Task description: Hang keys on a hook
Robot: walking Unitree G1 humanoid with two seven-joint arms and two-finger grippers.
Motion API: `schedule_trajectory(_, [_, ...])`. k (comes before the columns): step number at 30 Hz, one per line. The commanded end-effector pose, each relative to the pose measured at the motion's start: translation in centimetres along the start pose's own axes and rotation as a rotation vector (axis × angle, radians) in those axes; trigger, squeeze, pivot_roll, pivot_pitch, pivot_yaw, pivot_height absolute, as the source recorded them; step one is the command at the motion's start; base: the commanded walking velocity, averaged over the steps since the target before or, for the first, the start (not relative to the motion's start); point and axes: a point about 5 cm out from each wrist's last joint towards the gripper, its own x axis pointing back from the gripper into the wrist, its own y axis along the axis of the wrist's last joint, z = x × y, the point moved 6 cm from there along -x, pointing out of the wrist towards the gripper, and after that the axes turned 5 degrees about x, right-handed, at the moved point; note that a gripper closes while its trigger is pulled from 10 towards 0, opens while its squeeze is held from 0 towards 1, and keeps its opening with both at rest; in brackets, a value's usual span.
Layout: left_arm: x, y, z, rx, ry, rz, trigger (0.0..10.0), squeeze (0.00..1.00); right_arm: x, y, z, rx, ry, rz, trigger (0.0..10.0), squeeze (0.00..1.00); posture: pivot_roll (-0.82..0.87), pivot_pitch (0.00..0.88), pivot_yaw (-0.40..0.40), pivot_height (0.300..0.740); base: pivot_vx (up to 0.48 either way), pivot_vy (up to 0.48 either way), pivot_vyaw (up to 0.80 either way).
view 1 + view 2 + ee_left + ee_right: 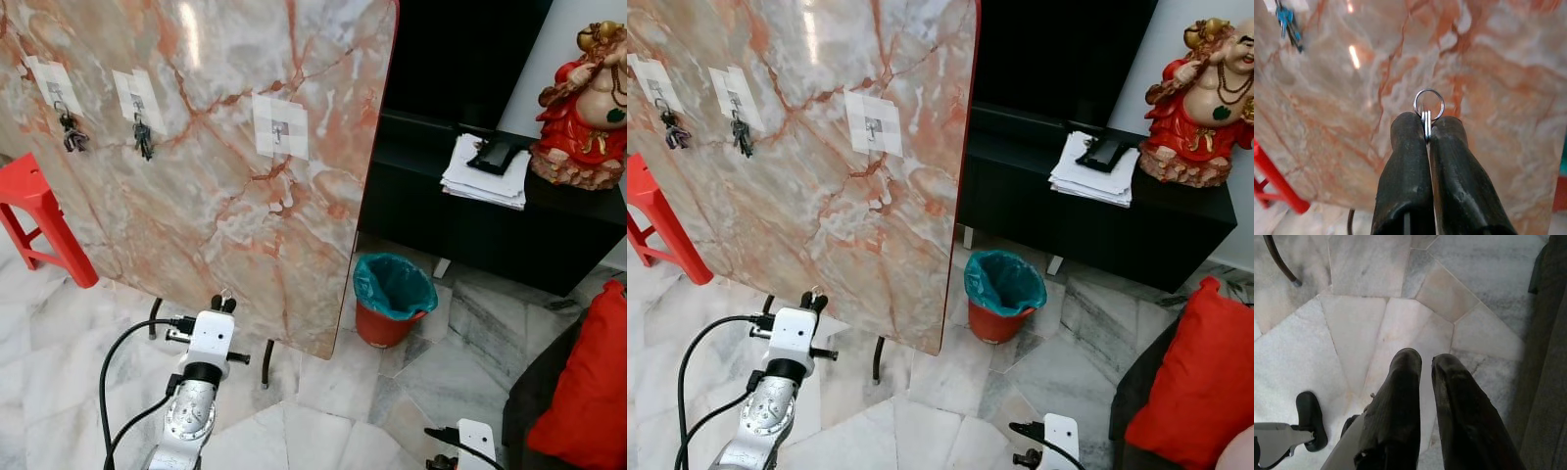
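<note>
- Your left gripper (1426, 128) is clamped on the key ring (1428, 104); in the left wrist view the silver loop stands clear above the two black fingertips, pinched between them
- The keys themselves are hidden by the fingers, so you can only take it that they hang below the ring
- From the head camera, that gripper sits low in front of the upended marble table top (206, 196), near its bottom edge and just above the dark metal legs
- Three white adhesive hooks are stuck along the upper part of the slab. The two on your left already carry key bunches (143, 136); the free hook (280, 127) is the rightmost one, well above and a little to the right of the gripper
- Your right gripper (1426, 363) hangs idle low at your right side, fingers slightly apart and holding nothing, pointing at the marble floor (1376, 323)
- Step in hand, as I judge it: the ring is secured and you are in the carry-and-raise phase, with the hanging itself not yet begun
- The next move calls for lifting the left arm up toward the free hook, keeping the open part of the loop facing the slab, then lowering the ring over the hook's prong before you let go
- The prong looks small and is hard to make out from here, so expect to need a closer wrist view to line it up
</note>
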Motion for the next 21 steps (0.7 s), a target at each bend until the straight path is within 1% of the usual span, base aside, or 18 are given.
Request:
schedule_trajectory(1, [-0.7,1.6,0.2,0.021,0.0,-0.055,10.0,0.0,0.0,0.2,-0.4,-0.007,-0.011,-0.011,10.0,0.0,-0.04,0.0,-0.081,0.74,0.0,0.0,0.0])
schedule_trajectory(3, [-0.9,2.3,0.3,0.017,-0.001,-0.071,10.0,0.0,0.0,0.2,-0.4,-0.003,-0.01,-0.01,10.0,0.0,-0.04,0.0,-0.082,0.74,0.0,0.0,0.0])
schedule_trajectory(5, [-1.3,2.8,0.4,0.031,0.001,-0.078,10.0,0.0,0.0,0.2,-0.4,-0.002,-0.008,-0.01,10.0,0.0,-0.04,0.0,-0.081,0.74,0.0,0.0,0.0])
schedule_trajectory(8, [-1.7,3.4,0.2,0.083,0.005,-0.068,10.0,0.0,0.0,0.3,-0.2,0.001,-0.005,-0.009,10.0,0.0,-0.04,0.0,-0.078,0.74,0.0,0.0,0.0])
schedule_trajectory(10, [-1.7,3.5,0.1,0.107,0.0,-0.069,10.0,0.0,0.0,0.3,-0.2,0.003,-0.004,-0.01,10.0,0.0,-0.05,0.0,-0.076,0.74,0.0,0.0,0.0])
schedule_trajectory(15, [-1.7,3.7,-0.4,0.133,-0.025,-0.067,10.0,0.0,0.0,0.1,-0.2,0.01,-0.007,-0.004,10.0,0.0,-0.04,0.0,-0.076,0.74,0.0,0.0,0.0])
schedule_trajectory(16, [-1.8,3.8,-0.3,0.159,-0.016,-0.064,10.0,0.0,0.0,0.0,-0.2,0.013,-0.007,-0.001,10.0,0.0,-0.05,0.0,-0.075,0.74,0.0,0.0,0.0])
schedule_trajectory(17, [-1.8,3.8,-0.3,0.159,-0.016,-0.064,10.0,0.0,0.0,0.0,-0.2,0.013,-0.007,-0.001,10.0,0.0,-0.05,0.0,-0.075,0.74,0.0,0.0,0.0])
schedule_trajectory(19, [-2.1,4.3,-0.6,0.208,-0.028,-0.063,10.0,0.0,0.0,-0.1,-0.1,0.027,-0.003,0.005,10.0,0.0,-0.04,0.0,-0.075,0.74,0.0,0.0,0.0])
schedule_trajectory(21, [-2.2,4.2,-0.9,0.218,-0.046,-0.051,10.0,0.0,0.0,-0.2,-0.1,0.028,-0.001,0.006,10.0,0.0,-0.03,0.0,-0.074,0.74,0.0,0.0,0.0])
